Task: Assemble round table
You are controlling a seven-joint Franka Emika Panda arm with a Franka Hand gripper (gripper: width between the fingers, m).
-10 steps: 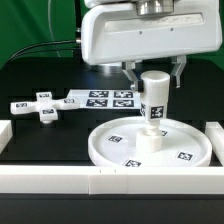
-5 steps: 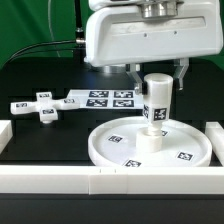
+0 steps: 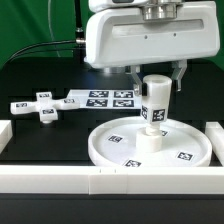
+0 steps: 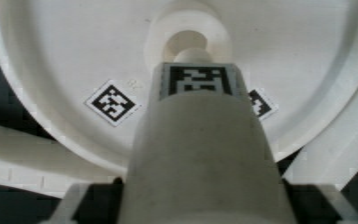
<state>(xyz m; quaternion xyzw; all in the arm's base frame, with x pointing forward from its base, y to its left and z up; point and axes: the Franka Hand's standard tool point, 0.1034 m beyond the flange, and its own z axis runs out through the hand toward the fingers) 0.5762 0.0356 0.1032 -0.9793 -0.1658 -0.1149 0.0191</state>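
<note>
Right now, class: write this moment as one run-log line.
gripper: shut on post | post: held at disc's socket, not yet in | cross piece: on table, untouched

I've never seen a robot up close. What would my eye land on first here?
First, the short thick white plastic post held slightly tilted over the socket in the middle of the large rimmed white round disc, with the robot's fingers closed around its top. Next, the small white cross-shaped piece lying apart on the black table, toward the exterior view's left.
</note>
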